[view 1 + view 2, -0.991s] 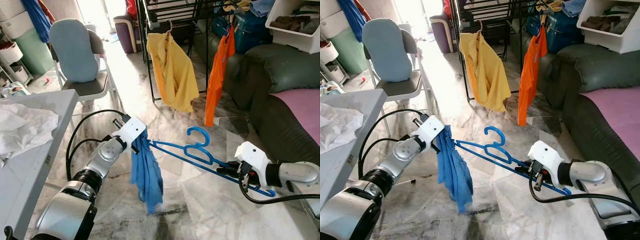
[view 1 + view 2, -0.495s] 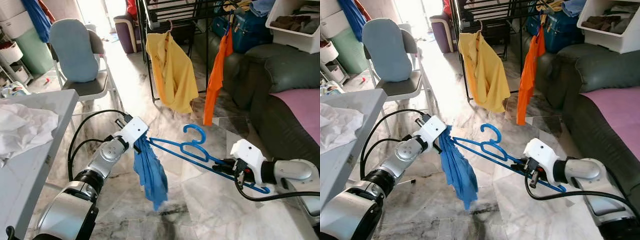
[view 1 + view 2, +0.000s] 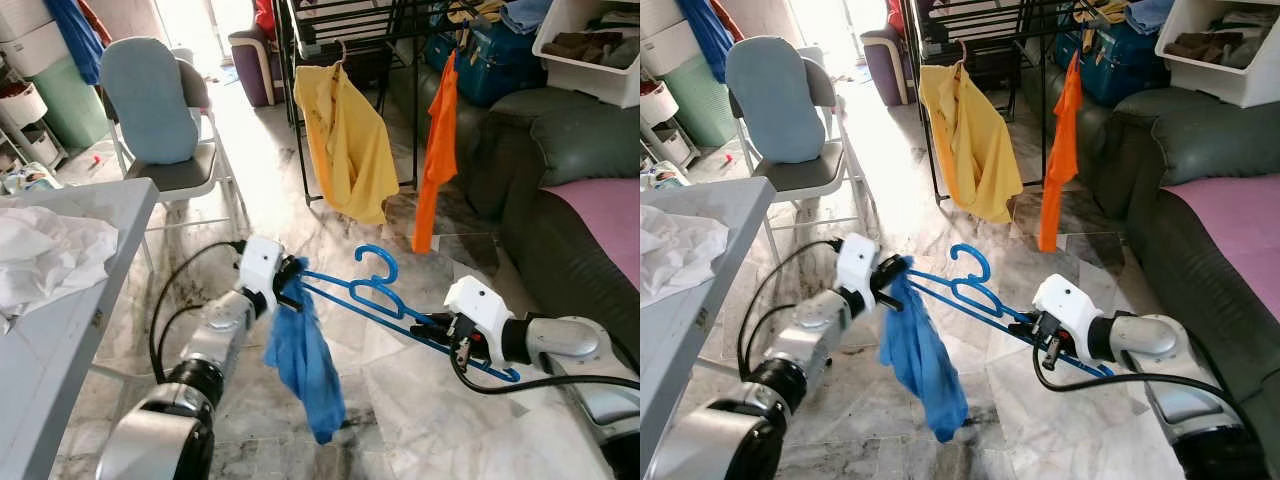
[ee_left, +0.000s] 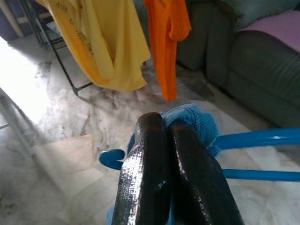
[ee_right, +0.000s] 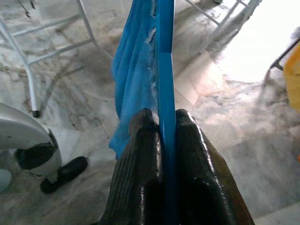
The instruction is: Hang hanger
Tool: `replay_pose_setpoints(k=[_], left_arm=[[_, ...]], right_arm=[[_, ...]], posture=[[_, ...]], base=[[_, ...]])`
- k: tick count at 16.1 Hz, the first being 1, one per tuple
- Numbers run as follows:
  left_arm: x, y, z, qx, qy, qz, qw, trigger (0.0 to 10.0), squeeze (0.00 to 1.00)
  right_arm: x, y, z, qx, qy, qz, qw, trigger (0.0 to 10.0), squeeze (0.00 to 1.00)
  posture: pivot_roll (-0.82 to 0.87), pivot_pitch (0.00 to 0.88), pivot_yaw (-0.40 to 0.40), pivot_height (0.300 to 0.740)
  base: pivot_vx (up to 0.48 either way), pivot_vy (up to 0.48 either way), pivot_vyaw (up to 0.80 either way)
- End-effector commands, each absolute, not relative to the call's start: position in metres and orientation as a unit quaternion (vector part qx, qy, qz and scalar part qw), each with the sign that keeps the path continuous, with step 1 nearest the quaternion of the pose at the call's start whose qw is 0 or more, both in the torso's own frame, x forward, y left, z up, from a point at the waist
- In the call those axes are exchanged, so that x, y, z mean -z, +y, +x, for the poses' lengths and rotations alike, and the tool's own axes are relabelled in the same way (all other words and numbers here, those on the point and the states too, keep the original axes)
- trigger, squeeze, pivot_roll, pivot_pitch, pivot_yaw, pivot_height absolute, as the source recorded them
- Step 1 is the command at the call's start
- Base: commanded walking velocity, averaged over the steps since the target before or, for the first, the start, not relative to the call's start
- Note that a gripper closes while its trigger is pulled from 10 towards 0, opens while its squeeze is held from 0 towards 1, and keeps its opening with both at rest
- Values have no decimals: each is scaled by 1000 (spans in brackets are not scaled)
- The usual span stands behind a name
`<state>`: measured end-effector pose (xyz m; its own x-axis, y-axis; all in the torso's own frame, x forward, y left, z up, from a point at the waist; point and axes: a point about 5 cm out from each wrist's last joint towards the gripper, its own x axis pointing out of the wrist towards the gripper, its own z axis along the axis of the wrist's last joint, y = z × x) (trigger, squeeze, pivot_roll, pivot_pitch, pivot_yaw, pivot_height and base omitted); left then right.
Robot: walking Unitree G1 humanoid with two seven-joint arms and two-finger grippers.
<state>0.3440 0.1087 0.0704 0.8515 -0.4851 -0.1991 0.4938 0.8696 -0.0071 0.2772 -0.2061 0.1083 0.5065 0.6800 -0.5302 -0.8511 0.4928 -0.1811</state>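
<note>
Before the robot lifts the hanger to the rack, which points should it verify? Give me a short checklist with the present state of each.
1. Right gripper jaws shut on the blue hanger: ok.
2. Left gripper jaws shut on the blue garment at the hanger's end: ok.
3. Garment fully on the hanger: not ok, it dangles bunched from one end.
4. Hook free and pointing up: ok.
5. Free space on the black rack between the yellow shirt and orange shirt: ok.
6. Rack within reach: cannot tell.

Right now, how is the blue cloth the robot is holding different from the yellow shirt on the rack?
The blue cloth is bunched into a narrow strip on one end of the blue plastic hanger; the yellow shirt spreads wide. The blue cloth is pinched by the left gripper; the yellow shirt hangs from the black drying rack, untouched. Both dangle above the floor.
</note>
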Motion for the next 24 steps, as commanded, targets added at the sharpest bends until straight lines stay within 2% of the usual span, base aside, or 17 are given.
replay_pose_setpoints(k=[1,5,9,10,13,14,15,16,17,19,21,24], left_arm=[[-80,111,348,253,74,20,965,10000,0],[-83,119,348,253,71,8,965,10000,0],[-95,125,351,271,42,27,961,10000,0],[-93,136,354,233,72,-75,967,10000,0],[-77,143,339,231,80,-51,968,10000,0],[-75,144,336,210,78,-65,972,10000,0],[-75,146,336,184,72,-78,977,10000,0],[-74,151,335,127,62,-100,985,10000,0],[-74,149,333,105,51,-110,987,10000,0],[-79,148,333,106,38,-103,988,10000,0],[-87,157,337,101,27,-77,992,10000,0],[-85,185,328,103,36,-16,994,10000,0]], right_arm=[[-112,-201,282,-460,186,-231,837,10000,0],[-111,-205,277,-466,194,-231,832,10000,0],[-115,-231,266,-457,223,-262,820,10000,0],[-123,-240,265,-443,212,-247,835,10000,0],[-135,-237,274,-382,132,-230,885,10000,0],[-133,-234,279,-345,117,-221,905,10000,0],[-132,-231,283,-326,103,-224,912,10000,0],[-130,-223,289,-288,80,-222,928,10000,0],[-132,-208,298,-249,48,-196,947,10000,0],[-137,-191,309,-201,7,-164,966,10000,0],[-135,-177,316,-160,-2,-121,980,10000,0],[-118,-166,309,-178,38,-86,980,10000,0]], posture=[[-166,0,106,740],[-167,0,105,740],[-167,0,116,740],[-175,0,128,740],[-171,0,132,740],[-167,0,133,740],[-162,0,134,740],[-158,0,133,740],[-154,0,130,740],[-149,0,122,740],[-145,0,118,740],[-134,0,96,740]], base=[[0,0,0],[0,0,0],[0,0,0],[0,0,0],[0,0,0],[0,0,0],[0,0,0],[0,0,0],[0,0,0],[0,0,0],[0,0,0],[0,0,0]])
